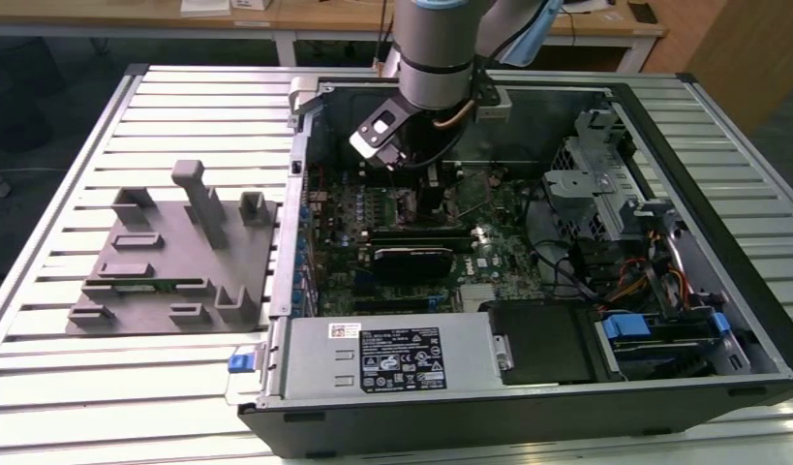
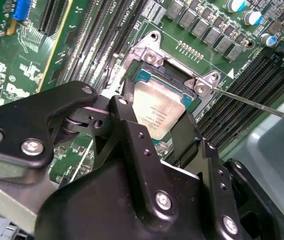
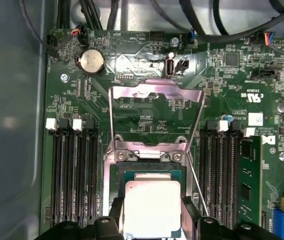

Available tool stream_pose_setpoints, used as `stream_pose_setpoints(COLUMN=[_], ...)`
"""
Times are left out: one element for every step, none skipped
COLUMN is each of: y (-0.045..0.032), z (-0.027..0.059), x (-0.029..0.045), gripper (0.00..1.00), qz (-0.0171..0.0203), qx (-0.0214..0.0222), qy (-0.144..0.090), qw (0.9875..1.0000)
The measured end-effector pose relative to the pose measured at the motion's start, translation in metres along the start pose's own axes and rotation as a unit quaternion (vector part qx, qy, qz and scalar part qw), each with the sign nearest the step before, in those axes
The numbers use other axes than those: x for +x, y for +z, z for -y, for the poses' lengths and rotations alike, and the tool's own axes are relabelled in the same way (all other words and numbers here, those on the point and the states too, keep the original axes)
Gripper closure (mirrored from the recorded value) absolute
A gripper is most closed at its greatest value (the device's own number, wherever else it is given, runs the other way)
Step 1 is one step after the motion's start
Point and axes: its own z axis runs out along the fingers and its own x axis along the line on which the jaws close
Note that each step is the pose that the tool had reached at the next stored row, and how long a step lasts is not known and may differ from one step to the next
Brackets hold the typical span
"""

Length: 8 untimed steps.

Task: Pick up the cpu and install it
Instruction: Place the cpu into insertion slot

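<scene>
Slatted worktop (image 1: 60,387), computer case (image 1: 526,426) at exterior view's 3 o'clock: hand (image 2: 158,122) pinches cpu (image 3: 152,202) by its edges, level over open socket (image 3: 131,167), seemingly for seating.

The cpu (image 3: 153,200) lies in the motherboard socket (image 3: 146,166), clasped by the hand (image 3: 153,212), with memory slots (image 3: 74,180) on both sides.

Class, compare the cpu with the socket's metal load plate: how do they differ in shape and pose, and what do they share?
The cpu is a solid square lid; the load plate is an open frame with the board visible through its middle. The cpu lies over the socket, held in the gripper; the load plate is swung open, away from the socket. Both are pale bare metal.
</scene>
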Motion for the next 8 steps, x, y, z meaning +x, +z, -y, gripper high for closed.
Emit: stream_pose_setpoints(y=[0.0008,0.0013,0.0016,0.0020,0.0025,0.0030,0.0037,0.0043], z=[0.0000,0.0000,0.0001,0.0001,0.0001,0.0001,0.0001,0.0001], x=[0.0001,0.0001,0.0000,0.0001,0.0001,0.0001,0.0002,0.0002], gripper=[0.46,0.46,0.46,0.46,0.46,0.46,0.46,0.46], qz=[0.0000,0.0000,0.0001,0.0000,0.0000,0.0000,0.0000,0.0000], qx=[0.0000,0.0000,0.0000,0.0000,0.0000,0.0000,0.0000,0.0000], qy=[0.000,0.000,0.000,0.000,0.000,0.000,0.000,0.000], qw=[1.0000,1.0000,1.0000,1.0000,1.0000,1.0000,1.0000,1.0000])
